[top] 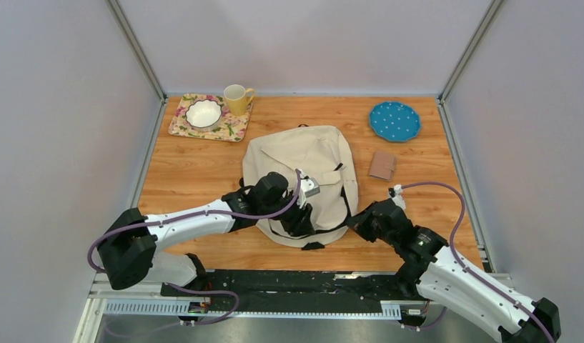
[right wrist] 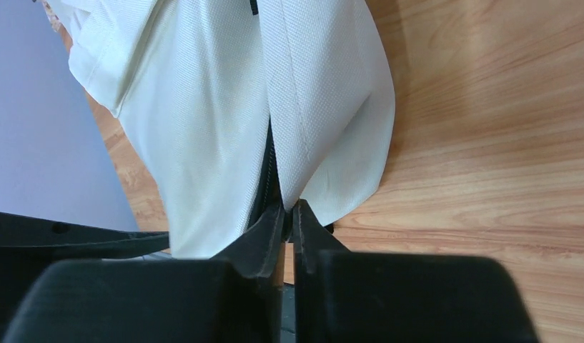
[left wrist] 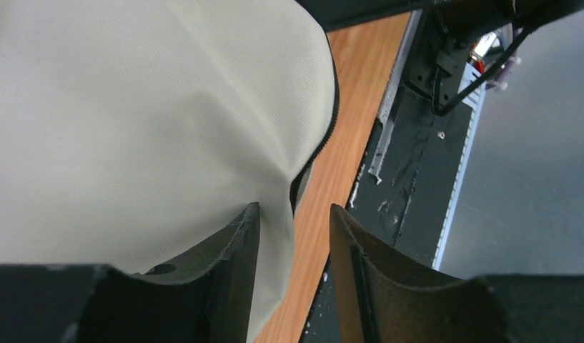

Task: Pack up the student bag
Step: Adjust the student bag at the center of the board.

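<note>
Well, the student bag lies flat in the middle of the wooden table. Its little black loop points to the far side and its black straps lie at the near end. The left gripper hangs over the near left part of the bag. Its two fingers stand apart with a clear gap. In that gap you can see the edge of the bag and a strip of table, and the claw has nothing in its hold. The right gripper sits at the near right edge of the bag. Its fingers are pressed almost together. A fold of cream cloth beside the dark zip runs right down to the tips, so it looks as if it pinches the bag there. At the far left is a flowery mat with a white bowl on it, and a yellow mug stands at the mat's far right corner. At the far right is a blue plate with white dots. A small flat brown thing lies near the right side of the bag, not touching it.
</note>
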`<state>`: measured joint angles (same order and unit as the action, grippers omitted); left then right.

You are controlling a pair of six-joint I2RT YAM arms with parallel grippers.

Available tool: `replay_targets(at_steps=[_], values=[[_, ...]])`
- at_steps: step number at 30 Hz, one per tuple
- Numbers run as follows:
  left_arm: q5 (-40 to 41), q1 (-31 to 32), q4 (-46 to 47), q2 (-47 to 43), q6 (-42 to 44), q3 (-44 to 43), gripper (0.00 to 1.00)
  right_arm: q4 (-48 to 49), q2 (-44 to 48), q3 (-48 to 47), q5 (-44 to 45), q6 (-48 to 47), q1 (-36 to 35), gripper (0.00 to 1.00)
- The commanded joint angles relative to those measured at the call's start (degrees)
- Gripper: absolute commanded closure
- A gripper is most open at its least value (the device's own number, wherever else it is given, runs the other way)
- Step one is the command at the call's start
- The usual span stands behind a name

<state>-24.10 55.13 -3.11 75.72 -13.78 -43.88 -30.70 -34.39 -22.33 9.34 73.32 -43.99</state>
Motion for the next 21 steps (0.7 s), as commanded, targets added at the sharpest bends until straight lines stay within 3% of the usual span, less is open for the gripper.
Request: replay_targets(at_steps=[1,4,8,12,16,19,21], values=[[-7.4,0.2,-0.1,-0.2,-1.8,1.2,0.49,-0.3,1.3,0.1,-0.7,0.1,0.0,0.84],[-5.6,0.2,-1.2,-3.2,-2.0,1.1,0.39,-2.6,3.1,-0.6,0.1,-0.2,0.0,0.63],[1.4,0.2,-6.0,-7.2,0.2,-1.0,0.37,-8.0,7.0,-2.7,1.6,-1.6,0.0,0.53],[10.2,0.2,-9.0,-10.9,0.6,-1.3,0.36,-11.5,9.6,-5.6,2.9,-3.1,0.0,0.53],[18.5,0.1,-11.2,-15.2,-0.2,-0.2,0.32,-8.5,9.4,-8.4,2.0,-5.5,0.0,0.63],[27.4,-0.4,-14.0,-17.4,-3.1,0.8,0.26,0.3,4.4,-9.7,-4.1,-9.1,0.0,0.71],[31.5,-2.0,-15.5,-18.3,-5.6,1.4,0.25,5.0,-3.6,-11.3,-7.7,-12.0,-0.4,0.77]])
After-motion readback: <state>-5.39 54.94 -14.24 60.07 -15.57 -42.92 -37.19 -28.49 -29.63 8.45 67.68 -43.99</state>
